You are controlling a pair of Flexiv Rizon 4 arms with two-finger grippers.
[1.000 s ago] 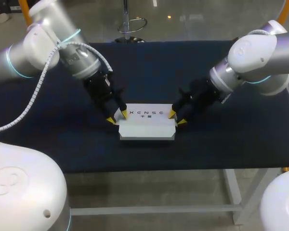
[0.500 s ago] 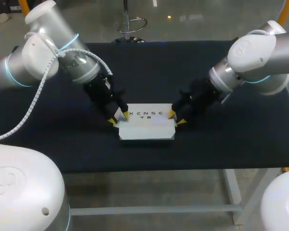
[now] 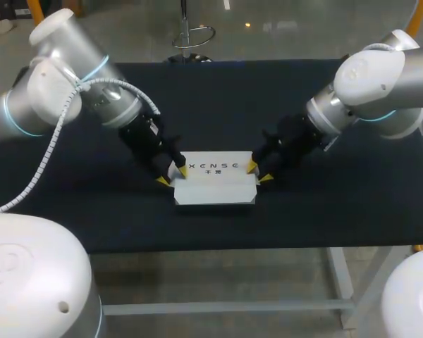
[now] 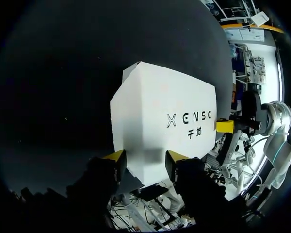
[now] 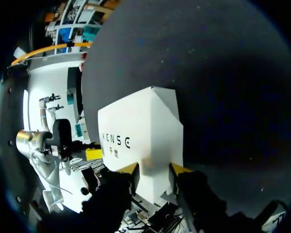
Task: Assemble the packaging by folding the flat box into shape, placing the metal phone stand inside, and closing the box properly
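The white box (image 3: 215, 184) lies folded but not fully closed on the black table, printed face up. My left gripper (image 3: 173, 175) is at the box's left end, and in the left wrist view the near corner of the box (image 4: 160, 126) sits between the fingers of my left gripper (image 4: 145, 162), touching both. My right gripper (image 3: 259, 172) is at the right end. In the right wrist view my right gripper (image 5: 153, 170) holds that end of the box (image 5: 140, 131) the same way. No phone stand is in sight.
The black table (image 3: 338, 204) stretches wide on both sides of the box and behind it. Its front edge (image 3: 218, 248) runs a short way in front of the box.
My left arm's upper links have swung a little outward to the left, while its fingertips stay at the box's left end. The box and my right arm have not moved.
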